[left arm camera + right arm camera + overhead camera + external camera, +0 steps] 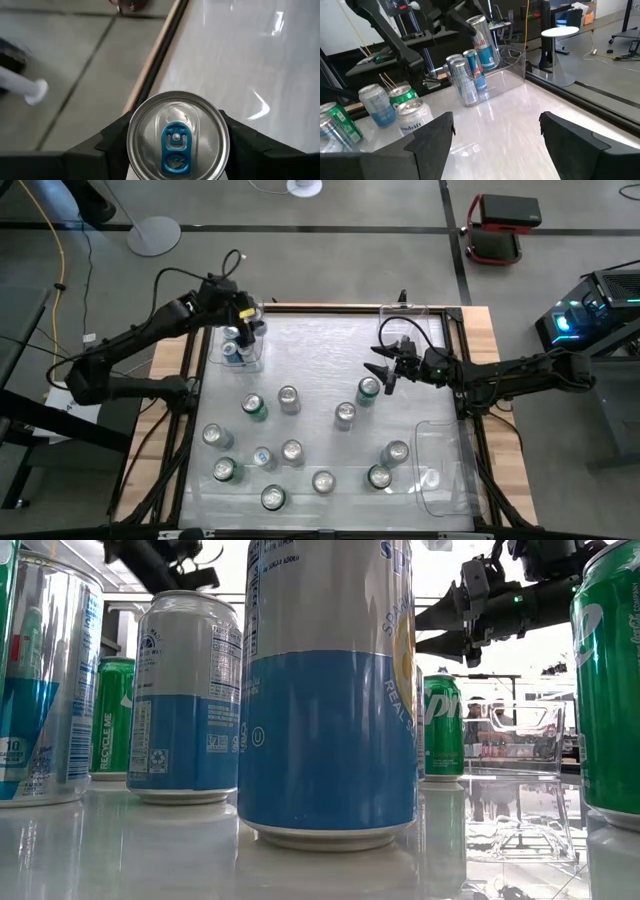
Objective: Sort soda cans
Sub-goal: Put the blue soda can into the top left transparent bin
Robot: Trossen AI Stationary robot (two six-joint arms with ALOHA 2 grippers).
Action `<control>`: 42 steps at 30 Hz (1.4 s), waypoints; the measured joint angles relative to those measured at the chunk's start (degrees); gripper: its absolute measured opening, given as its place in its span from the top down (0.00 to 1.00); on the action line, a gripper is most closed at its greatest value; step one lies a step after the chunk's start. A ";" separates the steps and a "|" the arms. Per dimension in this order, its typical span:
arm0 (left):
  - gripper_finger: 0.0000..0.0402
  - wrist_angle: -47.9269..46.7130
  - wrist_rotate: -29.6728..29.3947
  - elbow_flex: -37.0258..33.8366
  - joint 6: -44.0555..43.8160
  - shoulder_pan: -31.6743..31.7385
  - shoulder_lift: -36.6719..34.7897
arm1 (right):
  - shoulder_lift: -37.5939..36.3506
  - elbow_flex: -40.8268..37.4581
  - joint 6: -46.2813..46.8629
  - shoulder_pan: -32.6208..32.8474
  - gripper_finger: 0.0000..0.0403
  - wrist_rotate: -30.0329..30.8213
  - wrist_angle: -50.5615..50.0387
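My left gripper (246, 318) hangs over the clear bin (243, 358) at the table's far left and is shut on a silver can with a blue tab (175, 137). Other silver-and-blue cans (469, 77) stand in that bin. Several green and silver-blue cans (290, 450) stand upright on the table's middle and near part. My right gripper (384, 370) is open and raised, right of the middle. It hovers just beyond a green can (368, 388), touching nothing. The low view shows it (432, 630) above the cans. My left gripper pinches the silver can between its two fingers (112, 142), which lie on opposite sides of the can's upper wall (134, 150) just under the rim. The fingers come from above. The can is lifted clear above the bin and tilted (481, 31).
A second clear bin (432, 498) lies at the table's near right, and a third clear bin's outline (412, 310) shows at the far right. Dark rails (190, 390) border the glossy table top. Bare table top (320, 345) lies between the two grippers.
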 joint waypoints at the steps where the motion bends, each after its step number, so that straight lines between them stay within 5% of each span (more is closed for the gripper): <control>1: 0.44 0.27 0.80 -0.72 0.01 1.25 0.00 | 0.00 0.00 0.02 0.00 0.28 0.01 -0.50; 11: 0.44 0.45 7.22 -5.83 -0.35 8.23 -0.02 | 0.02 0.00 0.06 0.00 0.28 0.03 -1.60; 42: 0.34 -2.57 7.08 -8.15 -3.31 9.66 2.52 | 0.02 0.00 0.56 0.00 0.28 0.03 -1.45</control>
